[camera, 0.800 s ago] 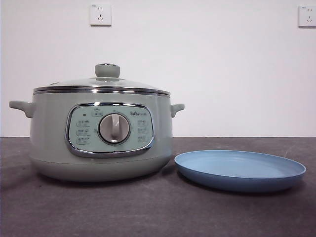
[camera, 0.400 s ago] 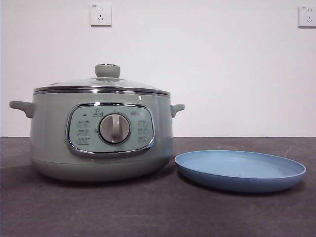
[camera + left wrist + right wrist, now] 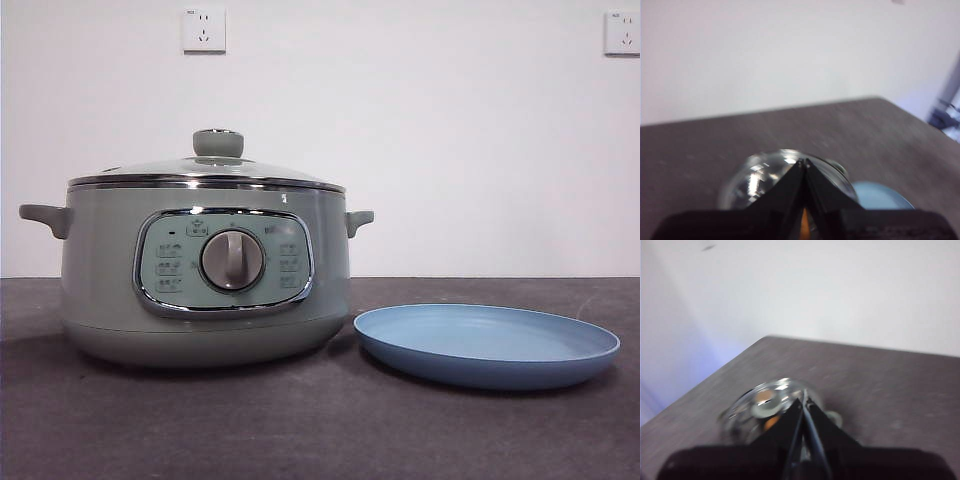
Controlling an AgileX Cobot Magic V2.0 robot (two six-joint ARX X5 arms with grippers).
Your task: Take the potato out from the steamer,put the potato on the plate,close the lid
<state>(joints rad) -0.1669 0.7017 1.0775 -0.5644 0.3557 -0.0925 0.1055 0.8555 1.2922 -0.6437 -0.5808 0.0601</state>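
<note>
The sage-green steamer (image 3: pixel 205 275) stands at the left of the table in the front view. The glass lid (image 3: pixel 205 172) with its pale-green knob (image 3: pixel 218 142) rests on it. The light-blue plate (image 3: pixel 487 345) lies empty to its right. The potato shows only as orange patches through the lid glass in the right wrist view (image 3: pixel 771 421). My left gripper (image 3: pixel 804 162) is shut and empty, high above the steamer's lid (image 3: pixel 765 175); the plate's edge (image 3: pixel 880 195) shows beside it. My right gripper (image 3: pixel 802 405) is shut and empty, also high above the lid (image 3: pixel 767 400). Neither arm shows in the front view.
The dark grey table (image 3: pixel 320 430) runs to a white wall with two sockets (image 3: pixel 203 30). Both wrist views show a table edge and the white wall beyond it.
</note>
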